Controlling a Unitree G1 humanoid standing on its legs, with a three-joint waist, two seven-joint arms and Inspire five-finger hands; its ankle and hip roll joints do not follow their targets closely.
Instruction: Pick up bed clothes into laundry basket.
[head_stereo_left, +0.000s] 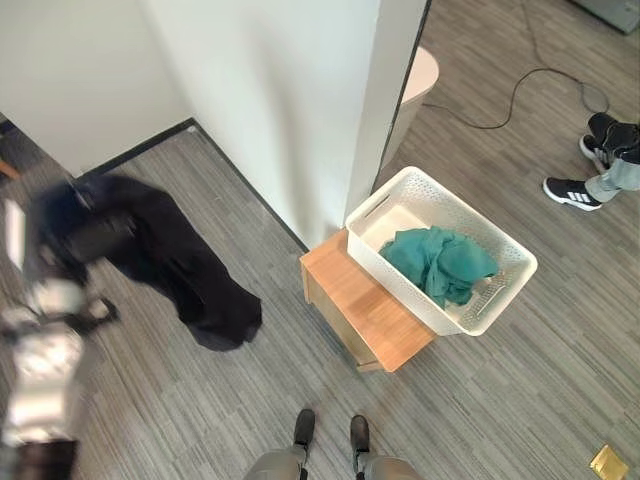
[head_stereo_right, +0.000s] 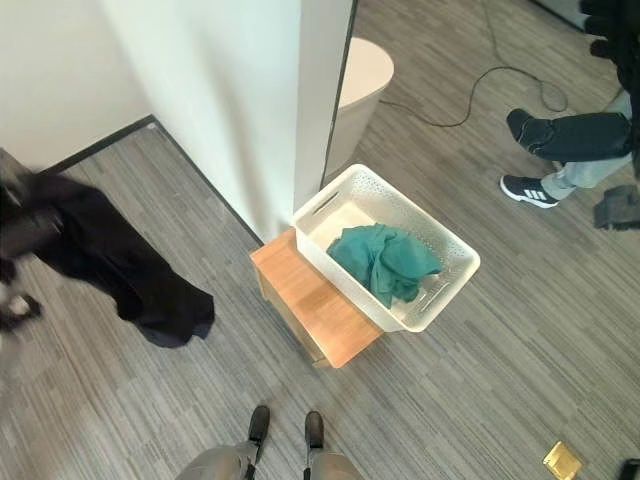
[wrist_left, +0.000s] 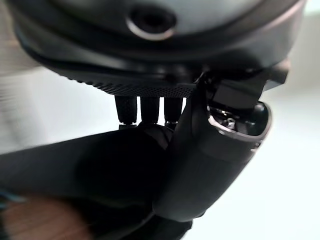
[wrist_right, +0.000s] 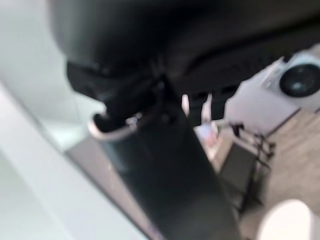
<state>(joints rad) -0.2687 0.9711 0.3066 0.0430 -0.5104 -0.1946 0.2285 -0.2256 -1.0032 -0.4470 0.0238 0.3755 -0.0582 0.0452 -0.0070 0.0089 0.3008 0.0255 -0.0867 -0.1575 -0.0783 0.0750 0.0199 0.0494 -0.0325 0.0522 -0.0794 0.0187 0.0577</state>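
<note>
The black garment (head_stereo_left: 170, 265) hangs long and slanted from the left hand (wrist_left: 200, 165) — its fingers (wrist_left: 150, 110) clamped on the cloth. The laundry basket (head_stereo_left: 505, 290) sits well off to the right on a wooden stand (head_stereo_left: 365, 310), teal cloth (head_stereo_left: 440, 260) already inside — the left arm is nearer.

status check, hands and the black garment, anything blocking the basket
Left hand shut on black garment, which hangs above the floor. Right hand: open. White basket on wooden stand, teal cloth inside. Nothing blocking.
</note>
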